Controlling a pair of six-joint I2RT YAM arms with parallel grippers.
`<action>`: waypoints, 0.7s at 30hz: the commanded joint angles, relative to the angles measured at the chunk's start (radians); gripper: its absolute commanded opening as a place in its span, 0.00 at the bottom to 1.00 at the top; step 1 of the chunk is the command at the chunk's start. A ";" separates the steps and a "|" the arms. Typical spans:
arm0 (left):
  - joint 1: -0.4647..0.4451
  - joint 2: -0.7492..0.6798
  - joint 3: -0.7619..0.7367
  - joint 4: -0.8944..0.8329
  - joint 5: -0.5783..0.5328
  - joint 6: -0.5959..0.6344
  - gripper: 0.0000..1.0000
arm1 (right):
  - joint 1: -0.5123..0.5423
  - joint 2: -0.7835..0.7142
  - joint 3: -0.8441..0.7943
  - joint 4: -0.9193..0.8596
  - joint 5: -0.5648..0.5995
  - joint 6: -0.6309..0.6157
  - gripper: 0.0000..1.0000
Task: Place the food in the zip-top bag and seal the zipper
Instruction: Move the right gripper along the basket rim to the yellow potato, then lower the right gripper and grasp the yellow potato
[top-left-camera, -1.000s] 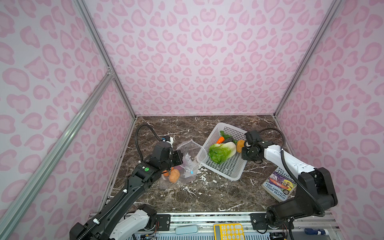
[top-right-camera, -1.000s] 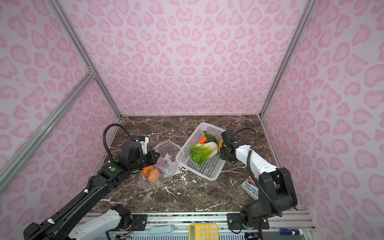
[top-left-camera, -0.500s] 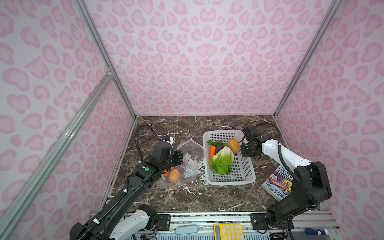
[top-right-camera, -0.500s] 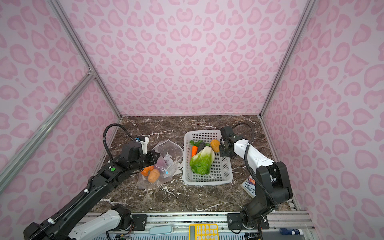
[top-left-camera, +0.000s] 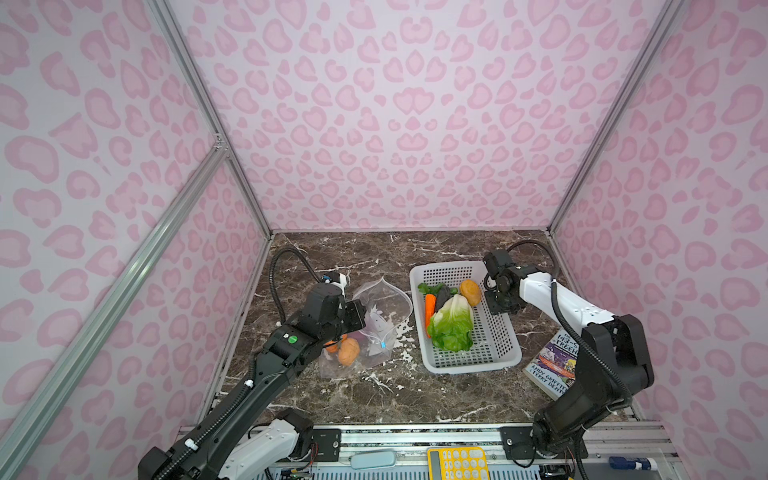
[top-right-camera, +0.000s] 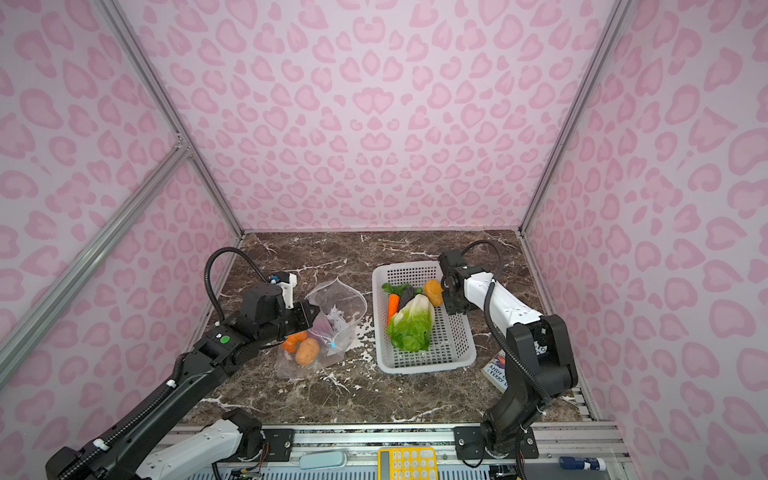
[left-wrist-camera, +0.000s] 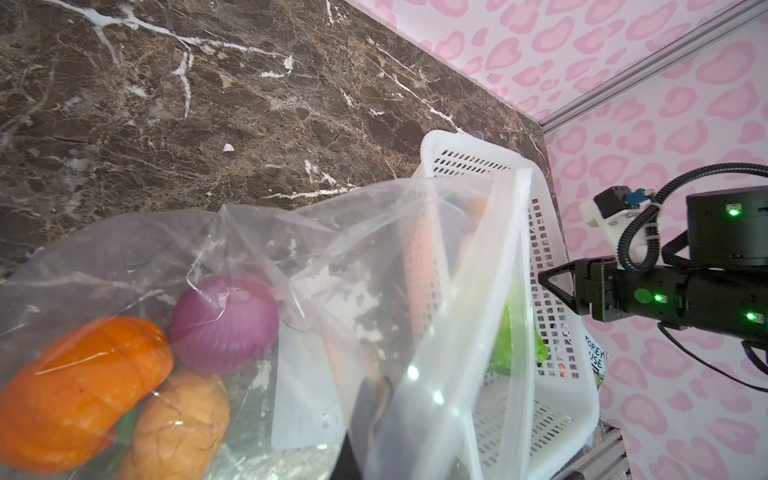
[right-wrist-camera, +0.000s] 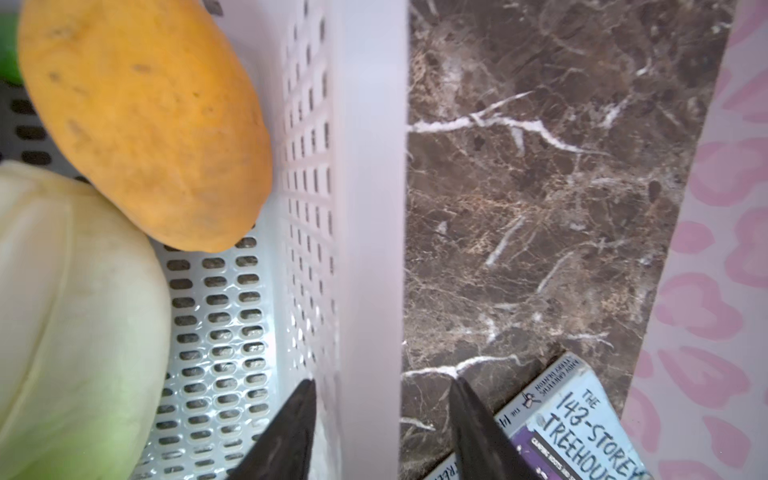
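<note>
The clear zip-top bag (top-left-camera: 384, 305) (top-right-camera: 338, 303) (left-wrist-camera: 332, 249) lies left of centre, its mouth raised and gaping toward the basket. My left gripper (top-left-camera: 358, 319) (top-right-camera: 308, 316) (left-wrist-camera: 380, 411) is shut on the bag's near edge. Inside lie a pumpkin (left-wrist-camera: 79, 390), a purple onion (left-wrist-camera: 224, 324) and a potato (top-left-camera: 348, 351) (left-wrist-camera: 178, 428). The zipper's blue tab (top-left-camera: 383, 344) shows low on the bag. The cabbage (top-left-camera: 451, 328) (right-wrist-camera: 70, 316), carrot (top-left-camera: 429, 309) and another potato (top-left-camera: 471, 292) (right-wrist-camera: 141, 120) lie in the basket. My right gripper (top-left-camera: 498, 303) (top-right-camera: 455, 305) (right-wrist-camera: 382, 382) is open, astride the basket's right wall.
The white perforated basket (top-left-camera: 473, 365) (top-right-camera: 424, 368) (right-wrist-camera: 370, 208) sits flat right of centre. A book (top-left-camera: 552, 368) (right-wrist-camera: 582, 415) lies by the right wall, partly under my right arm. A yellow calculator (top-left-camera: 457, 463) rests on the front rail. Pink walls close three sides.
The basket, tilted and angled a second ago, has been turned square and set flat. My right gripper has opened off its wall. The left arm and bag have not moved.
</note>
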 joint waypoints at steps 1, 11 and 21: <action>0.001 -0.005 0.005 0.010 -0.008 -0.003 0.03 | 0.027 -0.049 0.017 -0.022 0.068 0.036 0.61; 0.001 0.004 0.007 0.017 0.008 -0.006 0.03 | 0.089 -0.034 0.119 0.033 -0.095 0.048 0.61; 0.001 -0.021 -0.005 0.002 0.012 -0.015 0.03 | 0.109 0.152 0.221 0.054 -0.137 0.045 0.64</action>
